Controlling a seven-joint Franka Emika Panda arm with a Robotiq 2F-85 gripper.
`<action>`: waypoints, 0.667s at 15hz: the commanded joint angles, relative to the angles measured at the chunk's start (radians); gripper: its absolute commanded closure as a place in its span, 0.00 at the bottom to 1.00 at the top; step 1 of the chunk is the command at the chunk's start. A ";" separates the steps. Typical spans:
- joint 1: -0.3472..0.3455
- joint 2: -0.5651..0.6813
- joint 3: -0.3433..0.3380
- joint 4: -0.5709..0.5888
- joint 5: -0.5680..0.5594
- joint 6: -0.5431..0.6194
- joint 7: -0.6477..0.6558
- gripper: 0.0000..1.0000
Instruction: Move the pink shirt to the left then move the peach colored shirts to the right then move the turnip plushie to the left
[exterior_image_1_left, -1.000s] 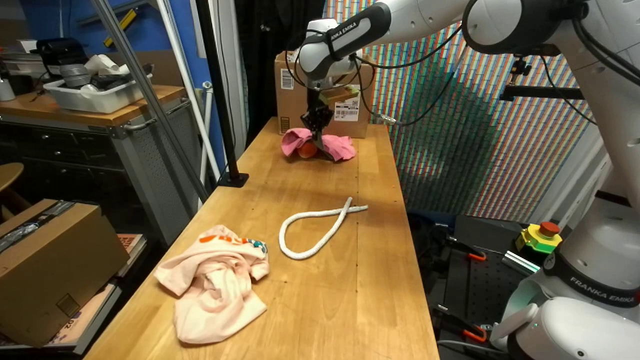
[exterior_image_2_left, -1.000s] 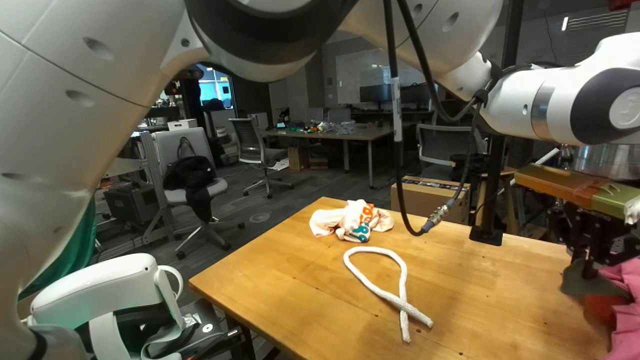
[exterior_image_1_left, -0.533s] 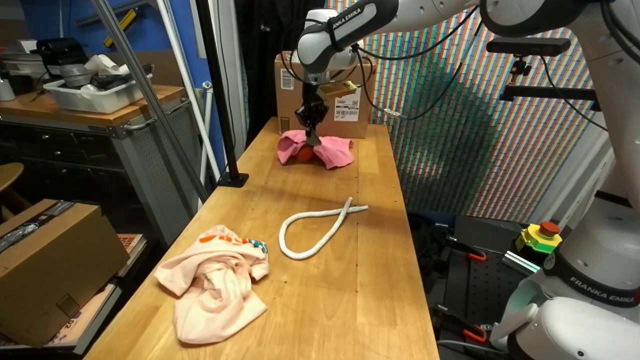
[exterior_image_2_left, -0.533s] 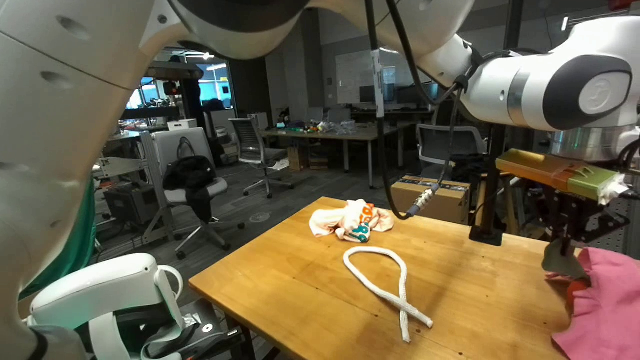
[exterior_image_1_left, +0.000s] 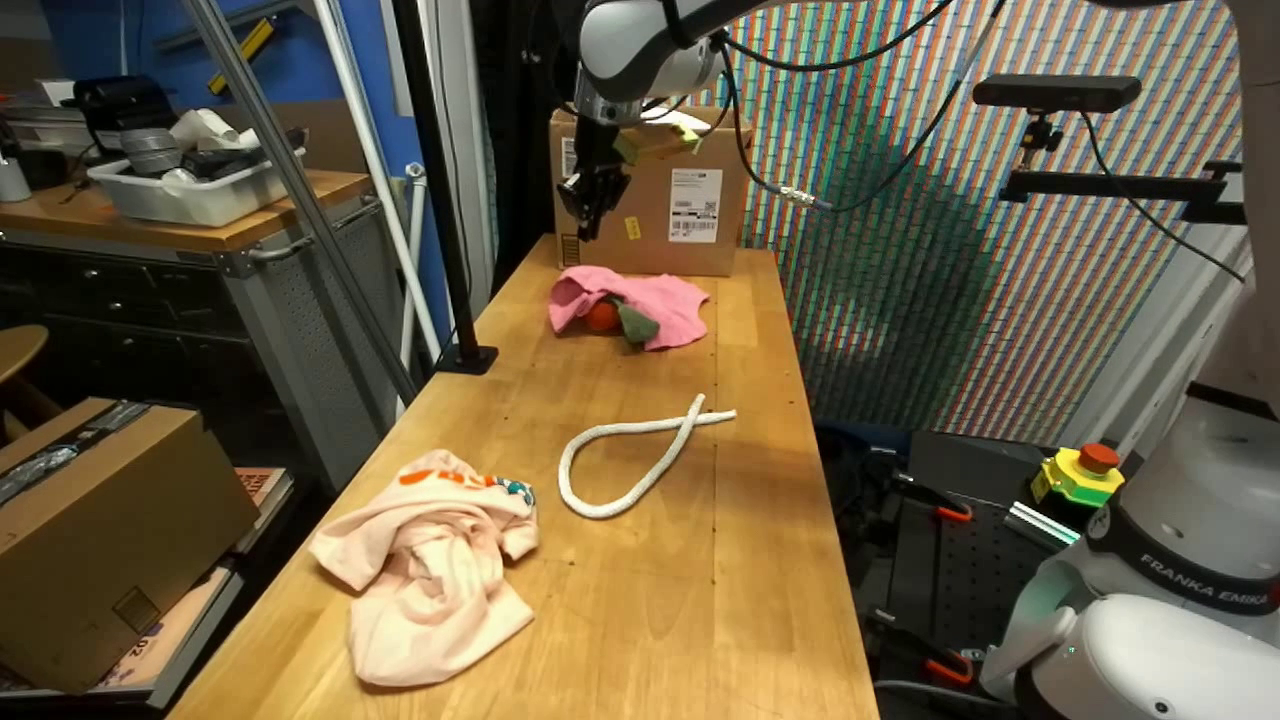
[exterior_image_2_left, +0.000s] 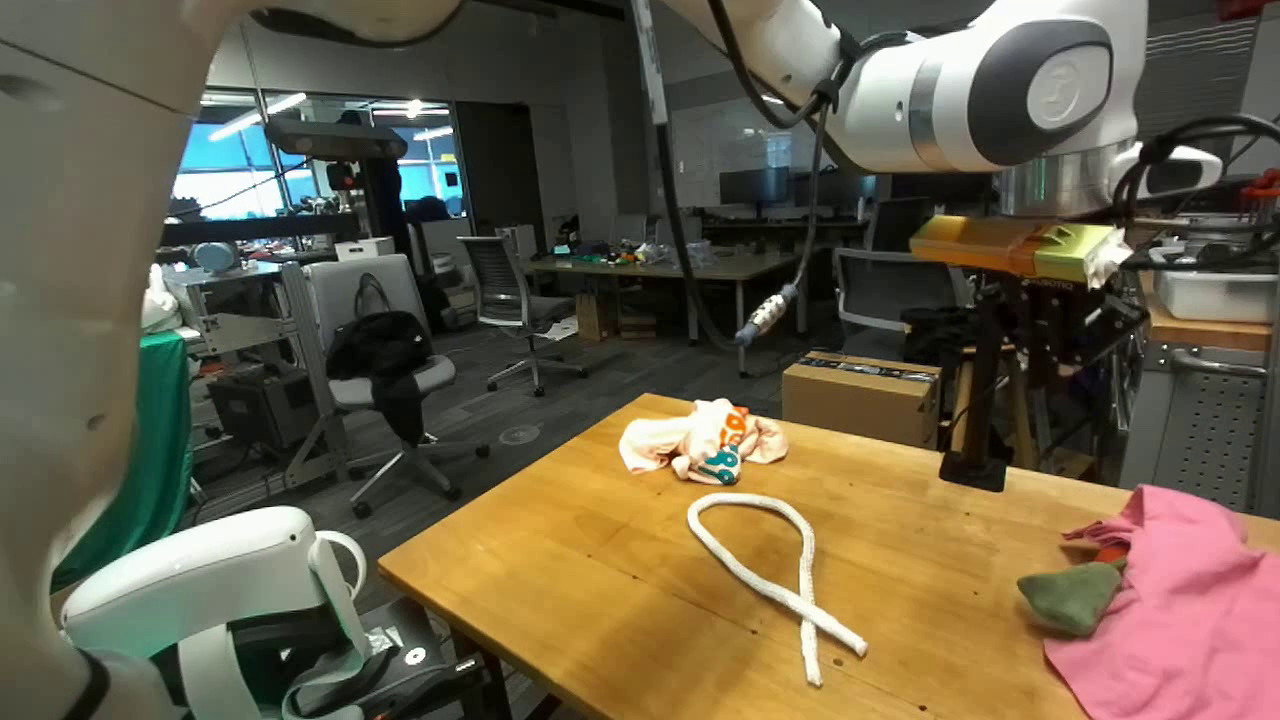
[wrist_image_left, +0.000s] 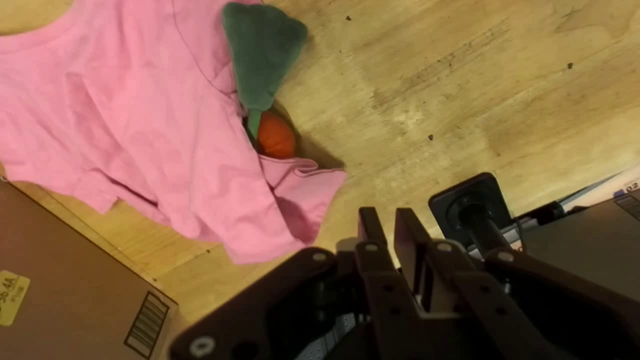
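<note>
Your hand (wrist_image_left: 386, 214) hangs raised over the far part of the table (exterior_image_1_left: 640, 620), its fingers drawn almost together with nothing between them. Below it you see the turnip plushie (wrist_image_left: 260, 92), partly tucked under the edge of the pink shirt (wrist_image_left: 165, 120), its leaf (exterior_image_2_left: 1075, 597) uncovered. In an exterior view, a black post (exterior_image_1_left: 438, 180) stands on the table's left edge and a cardboard box (exterior_image_1_left: 655, 195) stands at the far end, just behind the pink shirt. Nearer lie a rope (exterior_image_1_left: 598, 511), around the middle, and the peach shirt (exterior_image_1_left: 440, 570), to the left. A second ago your hand was down at the pink shirt with the leaf at its fingers; now it is up and clear of both. The plushie's body is round, red-orange and soft-looking, the leaf a green wedge; both shirts are rumpled cloth, the peach one printed orange and teal; the white rope loops over itself on pale wood.
</note>
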 joint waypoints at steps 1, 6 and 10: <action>0.018 -0.102 -0.004 -0.089 -0.012 0.064 0.012 0.83; 0.023 -0.092 -0.030 -0.099 -0.063 0.026 0.030 0.61; 0.025 -0.028 -0.048 -0.093 -0.118 -0.001 0.047 0.38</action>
